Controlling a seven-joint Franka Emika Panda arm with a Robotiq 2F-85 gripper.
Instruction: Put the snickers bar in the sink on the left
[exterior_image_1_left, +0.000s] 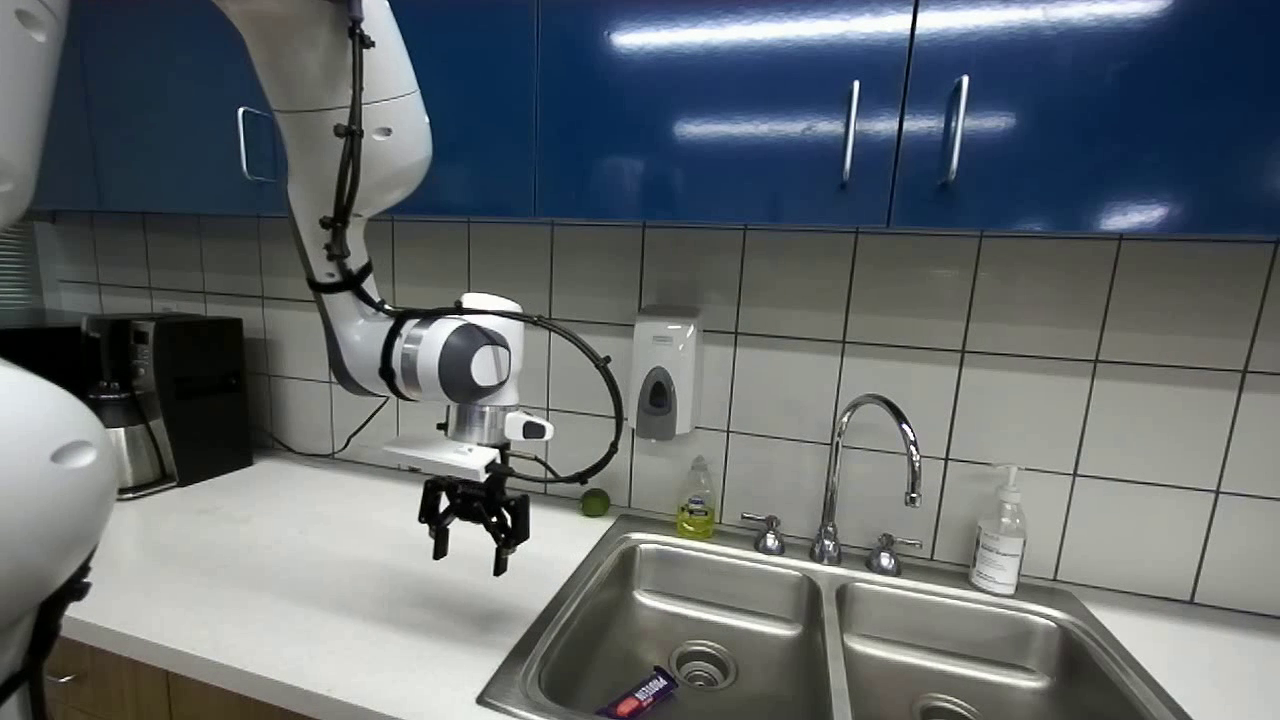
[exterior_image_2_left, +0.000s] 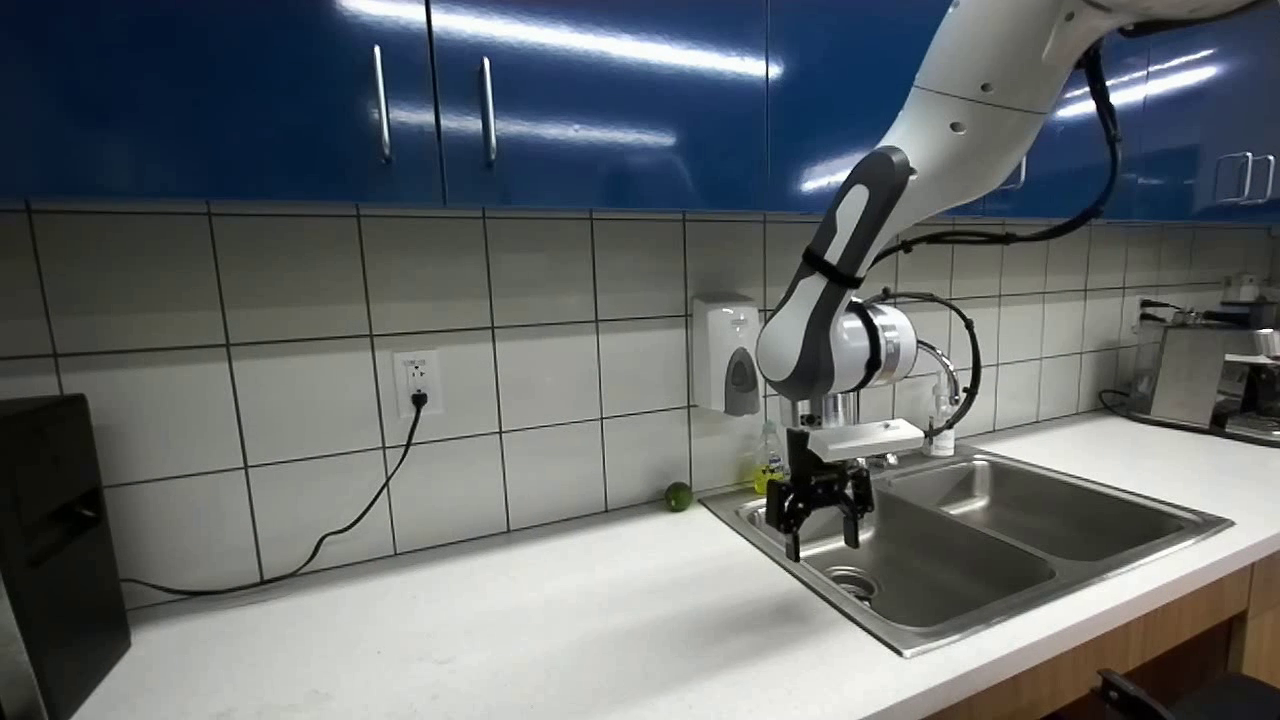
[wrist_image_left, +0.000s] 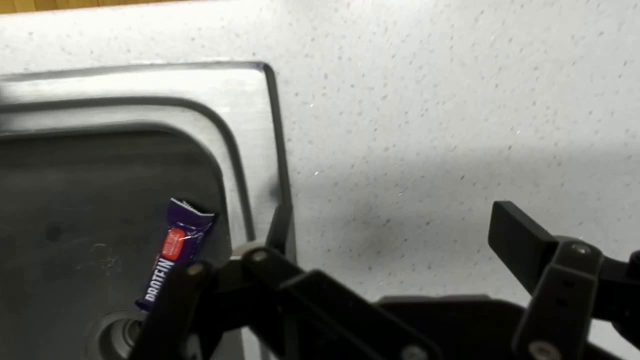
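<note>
The bar (exterior_image_1_left: 640, 694) is in a dark purple wrapper with a red patch and the word PROTEIN. It lies on the floor of the sink (exterior_image_1_left: 570, 590), in the left basin as seen in that exterior view, near the drain. In the wrist view the bar (wrist_image_left: 181, 242) lies close to the basin wall, its lower end partly behind a gripper finger. I cannot make the bar out in the exterior view showing the sink (exterior_image_2_left: 955, 638) farther right. My gripper (exterior_image_1_left: 470, 562), also seen at centre right (exterior_image_2_left: 822, 548), is open and empty above the counter beside the sink. Its fingers (wrist_image_left: 390, 215) are wide apart.
A faucet (exterior_image_1_left: 830, 480) stands behind the sink. A yellow soap bottle (exterior_image_1_left: 697, 508), a pump bottle (exterior_image_1_left: 1000, 545) and a green round fruit (exterior_image_1_left: 595, 502) stand along the wall. A dispenser (exterior_image_1_left: 665, 375) hangs above. A coffee machine (exterior_image_1_left: 200, 395) stands on the counter (exterior_image_1_left: 300, 560).
</note>
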